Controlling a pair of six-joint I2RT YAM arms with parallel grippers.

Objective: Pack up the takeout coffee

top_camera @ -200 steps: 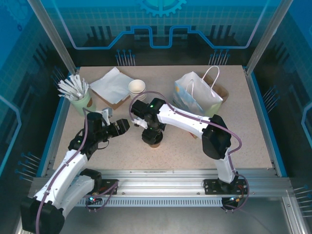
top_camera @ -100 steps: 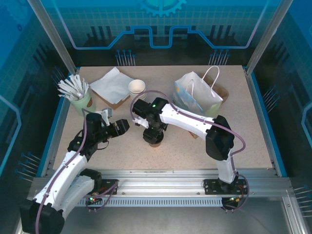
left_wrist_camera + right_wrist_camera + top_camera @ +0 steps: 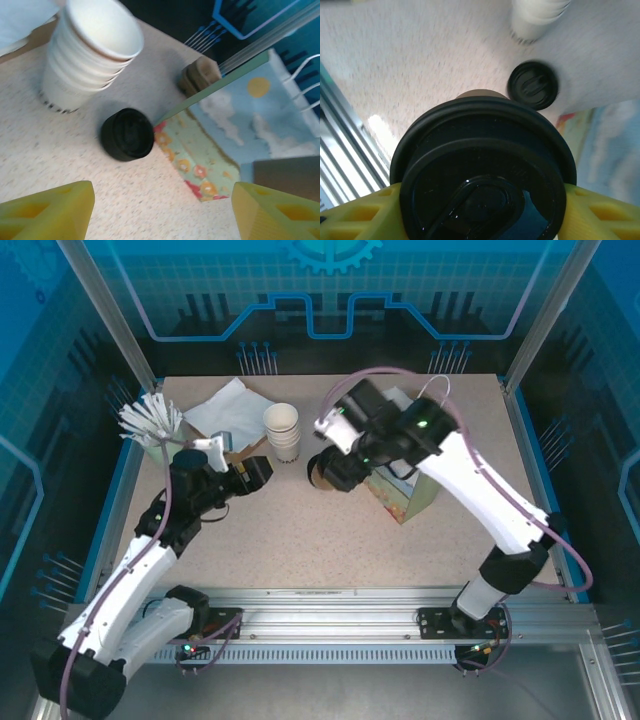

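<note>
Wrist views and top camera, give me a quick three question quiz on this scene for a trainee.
1. True or false: the right gripper grips the takeout coffee by its sides.
2. What lies on the table between the stack of white cups and the paper bag? A: a loose black lid. B: a spoon. C: a folded napkin.
3. Fill in: the left gripper is ___ and holds nothing.
Key: 1 true; 2 A; 3 open.
</note>
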